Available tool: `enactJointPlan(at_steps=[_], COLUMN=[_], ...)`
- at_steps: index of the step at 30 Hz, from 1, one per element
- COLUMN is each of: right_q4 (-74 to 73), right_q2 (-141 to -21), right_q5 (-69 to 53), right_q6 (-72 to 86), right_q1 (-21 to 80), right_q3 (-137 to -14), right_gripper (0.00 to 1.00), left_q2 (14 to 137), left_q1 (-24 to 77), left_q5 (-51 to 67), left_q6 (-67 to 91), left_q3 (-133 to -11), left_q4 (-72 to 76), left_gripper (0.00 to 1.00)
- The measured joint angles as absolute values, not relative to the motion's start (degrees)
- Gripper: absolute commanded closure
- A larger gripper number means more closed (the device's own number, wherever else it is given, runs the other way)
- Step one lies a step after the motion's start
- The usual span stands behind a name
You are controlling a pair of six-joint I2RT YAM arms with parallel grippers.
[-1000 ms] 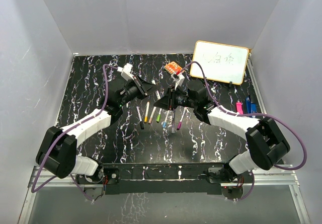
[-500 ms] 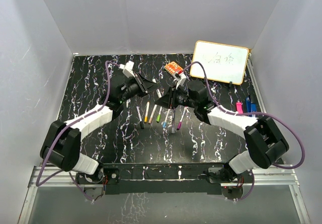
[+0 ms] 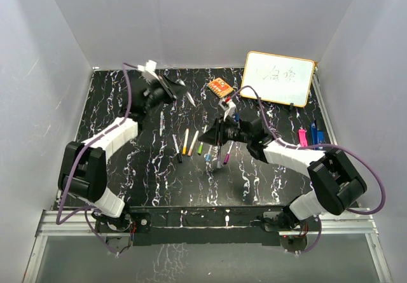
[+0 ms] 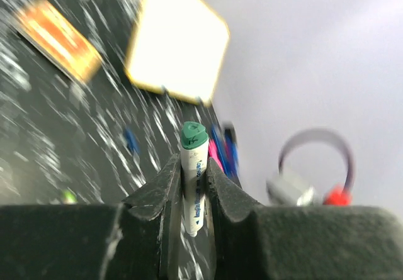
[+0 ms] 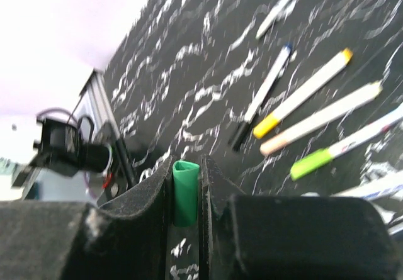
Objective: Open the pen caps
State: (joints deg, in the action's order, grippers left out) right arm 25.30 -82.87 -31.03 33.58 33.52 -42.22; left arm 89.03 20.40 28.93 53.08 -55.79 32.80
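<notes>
The left hand (image 4: 191, 178) is clamped on a white pen (image 4: 194, 195), which stands up between the fingers with a green end poking out above them. The wrist view is blurred, so whether that end is the nib or a plug is hard to say. The right hand (image 5: 186, 174) pinches a green cap (image 5: 186, 192), which sits loose from any pen. This one looks opened, with pen and cap well apart.

Below the right hand lies the row of pens (image 3: 200, 144) on the table (image 3: 114, 108), most with caps on. The whiteboard (image 3: 280, 78) stands at the far right.

The cap is small, so a quick swing could flick it out. The right hand hangs low over the row, and a careless drop could scatter the lying pens. The tall pen could pivot in the left hand if it bumps anything.

A second ago both hands met over the middle of the row. Since then the left arm has swung away toward the far left corner, and the right hand has drawn back and sunk nearer the pens.
</notes>
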Motion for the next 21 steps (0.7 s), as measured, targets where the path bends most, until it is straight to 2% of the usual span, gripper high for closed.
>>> enactJointPlan(at_steps=[5,12,21], right_q4=[20.78,19.0,7.2], right_q2=[-82.59,-81.1,-80.47], right_q5=[-34.87,-34.81,-23.07], right_q6=[33.58,33.26,28.34], right_q1=[34.28,34.28,32.01], right_q3=[-39.0,-38.48,-46.78], right_gripper=[1.0,1.0,1.0], left_q2=[90.48,90.61,88.71], left_q1=[11.92,11.6,11.84], left_q5=[20.49,19.03,21.04], left_q6=[51.9,51.09,43.31], left_q3=[-60.05,-60.55,-60.71], left_q4=[34.72,34.41,17.56], left_gripper=[1.0,1.0,1.0])
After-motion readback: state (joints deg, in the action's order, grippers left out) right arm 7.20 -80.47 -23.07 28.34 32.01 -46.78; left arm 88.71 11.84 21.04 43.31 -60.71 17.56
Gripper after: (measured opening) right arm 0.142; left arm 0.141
